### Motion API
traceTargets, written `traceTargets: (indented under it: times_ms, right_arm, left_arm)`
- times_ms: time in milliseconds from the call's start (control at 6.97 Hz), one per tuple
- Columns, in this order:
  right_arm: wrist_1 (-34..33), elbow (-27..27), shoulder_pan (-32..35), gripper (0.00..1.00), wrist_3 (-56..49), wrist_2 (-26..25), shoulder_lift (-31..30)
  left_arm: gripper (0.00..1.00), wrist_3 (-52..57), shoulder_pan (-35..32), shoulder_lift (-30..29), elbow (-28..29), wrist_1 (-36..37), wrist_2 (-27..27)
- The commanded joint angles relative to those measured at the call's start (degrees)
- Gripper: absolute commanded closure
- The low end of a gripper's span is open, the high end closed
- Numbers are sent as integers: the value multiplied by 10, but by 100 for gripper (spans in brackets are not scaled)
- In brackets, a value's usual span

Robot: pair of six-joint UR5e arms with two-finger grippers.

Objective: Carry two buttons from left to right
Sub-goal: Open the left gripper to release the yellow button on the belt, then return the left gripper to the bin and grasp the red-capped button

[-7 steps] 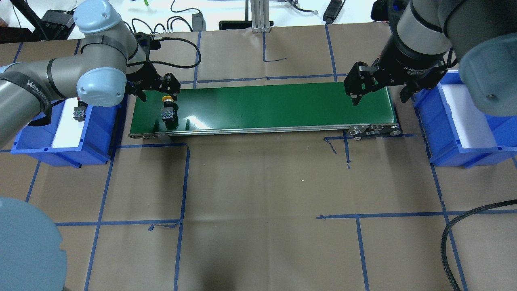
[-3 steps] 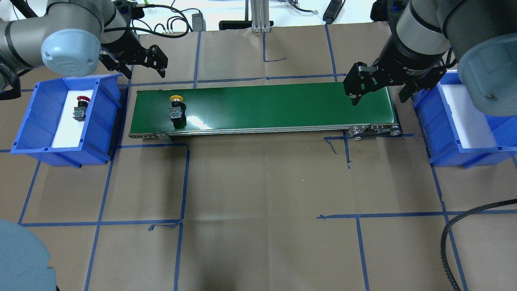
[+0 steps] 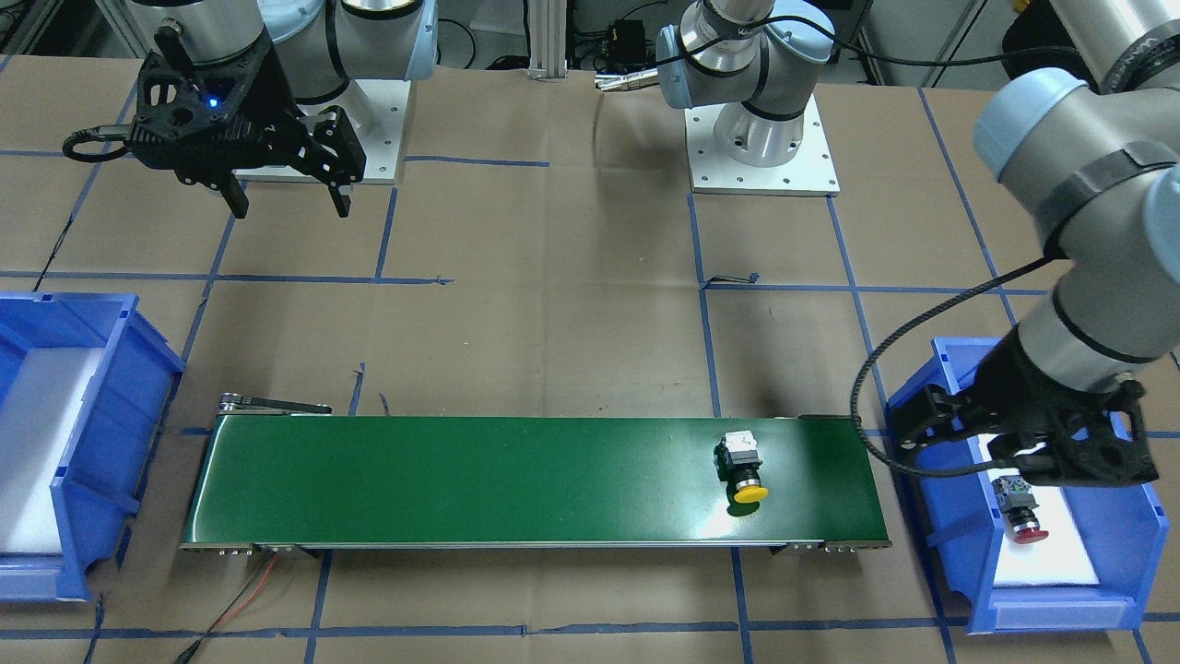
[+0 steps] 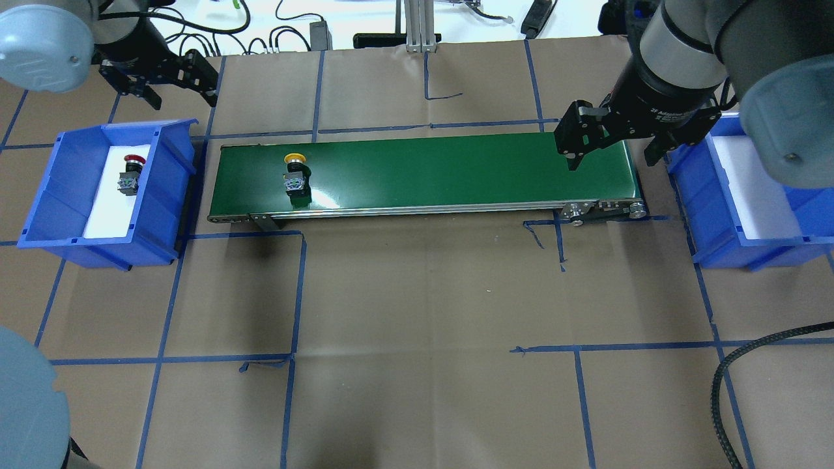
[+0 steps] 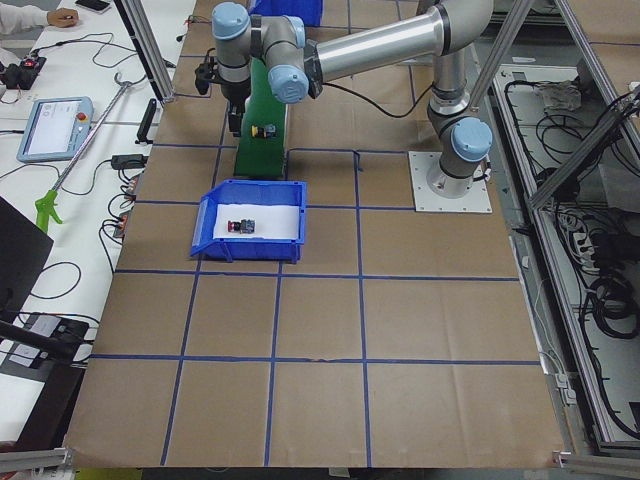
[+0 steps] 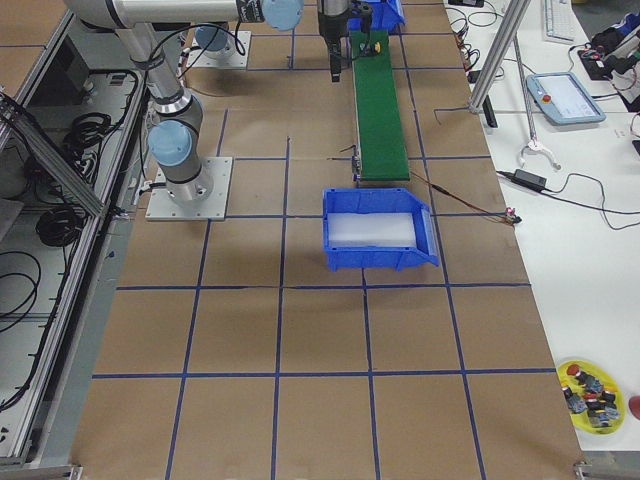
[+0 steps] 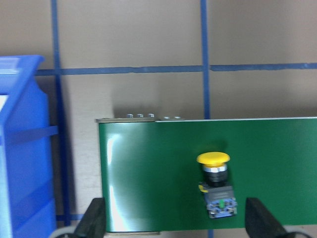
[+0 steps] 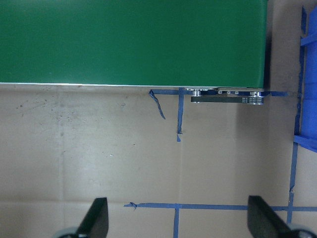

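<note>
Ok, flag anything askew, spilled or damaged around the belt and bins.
Nothing spilled or broken. The yellow button lies on its side on the green belt, the red button likewise in the left bin. Blue tape near the belt's right end is torn and curling.

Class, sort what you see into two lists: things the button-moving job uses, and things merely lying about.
Job: yellow-capped push-button switch; red-capped push-button switch; long green conveyor belt; left blue plastic bin; right blue plastic bin.
Lying about: yellow dish of small parts; blue-edged tablet; green-handled grabber stick.
</note>
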Motion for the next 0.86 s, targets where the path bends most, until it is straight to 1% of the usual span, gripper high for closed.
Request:
traceTargets:
  times_ms: [0, 430, 574, 717]
  right_arm:
    - [0, 0, 1, 0, 0, -1, 3]
    - [0, 0, 0, 0, 0, -2, 4]
    - [0, 0, 0, 0, 0, -2, 4]
    - [0, 0, 0, 0, 0, -2, 5]
  left_arm:
    - [0, 77, 81, -8, 2, -13, 0]
    - [0, 156, 141, -46, 4, -3, -1]
    - [0, 154, 141, -64, 2, 8, -1]
    - [0, 153, 141, -82, -5, 38, 0]
